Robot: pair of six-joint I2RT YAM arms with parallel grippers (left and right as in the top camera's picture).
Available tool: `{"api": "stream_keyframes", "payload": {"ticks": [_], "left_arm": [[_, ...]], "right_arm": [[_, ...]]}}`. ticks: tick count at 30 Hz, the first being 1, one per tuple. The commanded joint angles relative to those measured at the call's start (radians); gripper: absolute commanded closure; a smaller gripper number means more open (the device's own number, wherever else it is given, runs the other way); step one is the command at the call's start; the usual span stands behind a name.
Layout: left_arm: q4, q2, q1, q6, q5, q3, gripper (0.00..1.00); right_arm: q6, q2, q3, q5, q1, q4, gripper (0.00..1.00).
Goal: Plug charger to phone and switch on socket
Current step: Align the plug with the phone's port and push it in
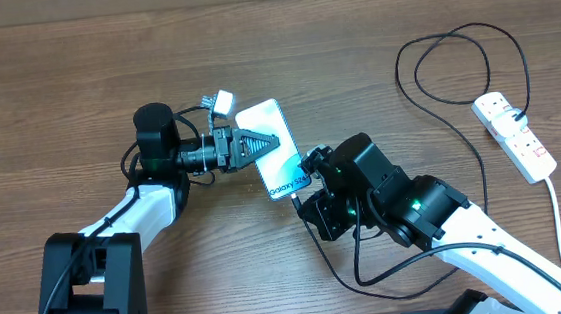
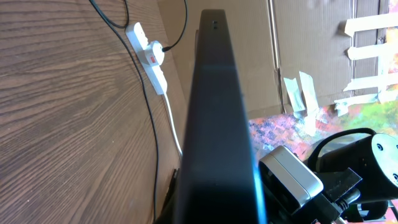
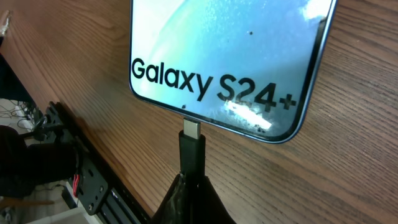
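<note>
The phone (image 1: 275, 147) is held tilted in the air above the table's middle, its light screen reading "Galaxy S24+" (image 3: 217, 56). My left gripper (image 1: 256, 142) is shut on the phone's far end; in the left wrist view the phone's dark edge (image 2: 214, 124) fills the middle. My right gripper (image 3: 193, 186) is shut on the charger plug (image 3: 192, 146), whose metal tip meets the phone's bottom edge (image 1: 303, 190). The charger's black cable (image 1: 482, 166) runs from there in loops to the socket (image 1: 516, 136), a white power strip at the right, also in the left wrist view (image 2: 149, 56).
The socket's thick white cord (image 1: 558, 217) runs toward the front right edge. Cable loops (image 1: 433, 60) lie at the back right. Cardboard walls (image 2: 298, 50) stand behind the table. A metal rail (image 3: 81, 168) runs along the table's front edge.
</note>
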Motion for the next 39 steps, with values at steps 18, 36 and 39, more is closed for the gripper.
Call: {"api": "stream_keyframes", "payload": {"ticks": [18, 36, 39], "left_arm": [[0.008, 0.0, -0.009, 0.02, 0.04, 0.027, 0.96], [0.008, 0.0, -0.008, 0.069, 0.059, 0.027, 0.96], [0.008, 0.0, -0.009, 0.069, 0.059, 0.026, 0.96]], "right_arm": [[-0.006, 0.013, 0.035, 0.007, 0.005, 0.016, 0.96], [-0.007, 0.013, 0.035, 0.012, 0.005, 0.013, 0.96], [-0.007, 0.013, 0.035, 0.024, 0.005, 0.013, 0.96]]}}
